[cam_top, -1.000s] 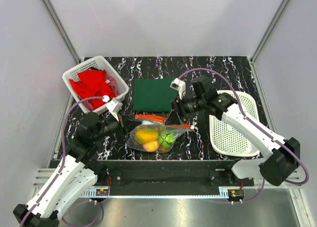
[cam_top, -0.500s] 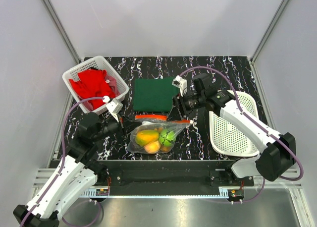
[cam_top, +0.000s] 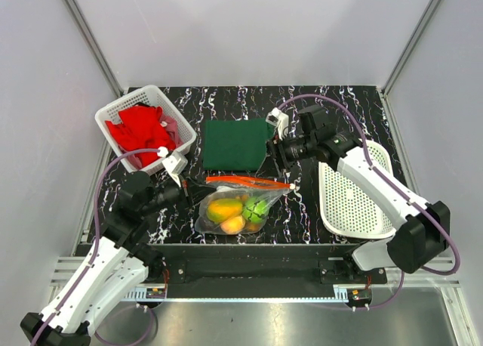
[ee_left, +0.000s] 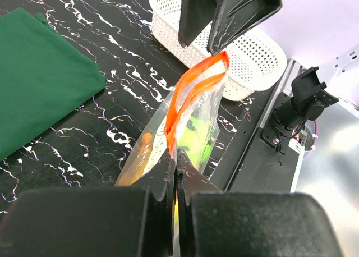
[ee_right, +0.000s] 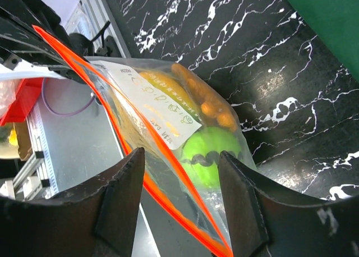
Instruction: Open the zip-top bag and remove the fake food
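The clear zip-top bag [cam_top: 235, 206] lies at the table's front middle, its orange-red zip strip [cam_top: 249, 182] pulled taut and raised. Inside sits the fake food: a yellow-orange piece [cam_top: 224, 208], a green one [cam_top: 255, 208] and a peach-orange one [cam_top: 232, 223]. My left gripper [cam_top: 189, 187] is shut on the strip's left end [ee_left: 175, 150]. My right gripper [cam_top: 278, 156] hovers open over the strip's right end. In the right wrist view its fingers [ee_right: 120, 203] stand wide on either side of the strip [ee_right: 162, 195], without pinching it. A green fruit [ee_right: 213, 156] and an orange carrot [ee_right: 205, 100] show through the plastic.
A flat dark green cloth [cam_top: 235, 143] lies just behind the bag. A white basket [cam_top: 113, 119] with a red cloth [cam_top: 143, 127] stands at the back left. An empty white basket [cam_top: 355, 191] sits at the right, under the right arm.
My right gripper has moved slightly toward the back, still open at the bag's right end. The zip strip now runs straighter. The left gripper holds still.
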Tool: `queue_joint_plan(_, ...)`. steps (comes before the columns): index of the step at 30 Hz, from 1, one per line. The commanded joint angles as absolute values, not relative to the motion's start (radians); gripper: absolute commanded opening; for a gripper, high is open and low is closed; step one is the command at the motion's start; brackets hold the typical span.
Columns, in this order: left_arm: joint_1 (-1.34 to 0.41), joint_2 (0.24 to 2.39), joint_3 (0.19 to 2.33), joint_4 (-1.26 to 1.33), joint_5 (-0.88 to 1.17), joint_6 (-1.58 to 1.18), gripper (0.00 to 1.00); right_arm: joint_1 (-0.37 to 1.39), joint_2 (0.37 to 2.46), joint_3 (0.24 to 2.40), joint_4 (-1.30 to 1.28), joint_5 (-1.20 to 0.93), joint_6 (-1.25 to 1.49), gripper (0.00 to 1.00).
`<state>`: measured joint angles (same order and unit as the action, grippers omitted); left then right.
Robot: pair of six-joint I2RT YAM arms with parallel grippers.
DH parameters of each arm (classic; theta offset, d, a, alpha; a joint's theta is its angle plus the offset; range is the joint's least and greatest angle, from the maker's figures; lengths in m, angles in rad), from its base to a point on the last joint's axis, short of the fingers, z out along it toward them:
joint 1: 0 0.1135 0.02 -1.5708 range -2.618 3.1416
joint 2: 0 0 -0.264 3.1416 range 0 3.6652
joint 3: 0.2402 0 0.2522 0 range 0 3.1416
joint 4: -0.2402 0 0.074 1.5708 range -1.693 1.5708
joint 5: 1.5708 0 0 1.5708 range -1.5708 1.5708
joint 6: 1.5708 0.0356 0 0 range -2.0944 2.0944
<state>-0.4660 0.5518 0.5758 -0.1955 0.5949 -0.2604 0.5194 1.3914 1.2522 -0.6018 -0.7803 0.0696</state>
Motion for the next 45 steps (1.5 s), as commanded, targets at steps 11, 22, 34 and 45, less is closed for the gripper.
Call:
queue_joint_plan(11,-0.454,0.594,0.652,-0.183,0.618,-0.248,0.0,0.618,1.44,1.244,-0.603,-0.851,0.028,0.55)
queue_joint_plan(22,-0.453,0.689,0.909,-0.477,0.249,-0.573,0.98,0.64,1.516,1.391,-0.543,-0.725,0.276,0.0)
queue_joint_plan(34,-0.501,0.816,1.026,-0.652,0.233,-0.963,0.99,0.663,1.465,1.368,-0.508,-0.405,0.583,0.0)
queue_joint_plan(45,-0.681,1.083,1.154,-0.643,0.026,-1.08,0.88,0.692,1.407,1.301,-0.505,-0.351,0.597,0.0)
